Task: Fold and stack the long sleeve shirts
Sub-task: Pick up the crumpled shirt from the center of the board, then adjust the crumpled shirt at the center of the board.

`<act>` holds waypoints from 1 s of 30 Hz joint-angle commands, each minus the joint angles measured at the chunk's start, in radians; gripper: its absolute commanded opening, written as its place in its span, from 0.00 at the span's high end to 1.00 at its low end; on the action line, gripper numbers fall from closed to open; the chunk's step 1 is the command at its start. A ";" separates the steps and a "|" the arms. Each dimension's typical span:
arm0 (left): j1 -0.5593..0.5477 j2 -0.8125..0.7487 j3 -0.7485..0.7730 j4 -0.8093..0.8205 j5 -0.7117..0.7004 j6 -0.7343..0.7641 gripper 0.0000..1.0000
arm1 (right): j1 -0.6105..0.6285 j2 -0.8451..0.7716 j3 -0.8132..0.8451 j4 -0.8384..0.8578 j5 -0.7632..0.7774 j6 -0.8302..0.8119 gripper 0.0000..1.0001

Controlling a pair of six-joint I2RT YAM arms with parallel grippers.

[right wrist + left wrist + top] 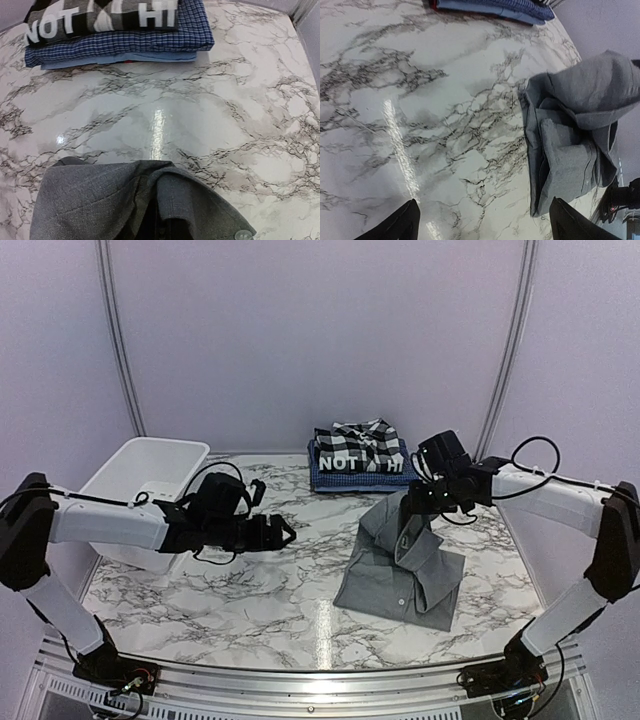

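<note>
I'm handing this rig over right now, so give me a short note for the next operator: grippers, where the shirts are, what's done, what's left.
Left gripper: open, empty, hovering over the table left of centre.
Right gripper: shut on the grey shirt, holding its far part up; the near part lies on the table.
Stack at the back: white-lettered plaid on top, blue checked below.
Done: those folded and stacked; grey partly folded.
Left: finish the grey fold and set it on the stack.
</note>
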 commanded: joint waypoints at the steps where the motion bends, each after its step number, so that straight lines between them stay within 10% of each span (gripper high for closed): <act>1: -0.081 0.113 0.073 0.048 0.019 -0.017 0.08 | -0.106 0.034 -0.040 0.098 -0.044 -0.042 1.00; 19: -0.300 0.487 0.399 -0.010 0.033 0.038 0.29 | -0.241 0.125 -0.156 0.222 -0.074 -0.036 1.00; 30: -0.298 0.460 0.391 -0.031 -0.126 0.052 1.00 | -0.261 0.128 -0.153 0.212 -0.056 -0.038 1.00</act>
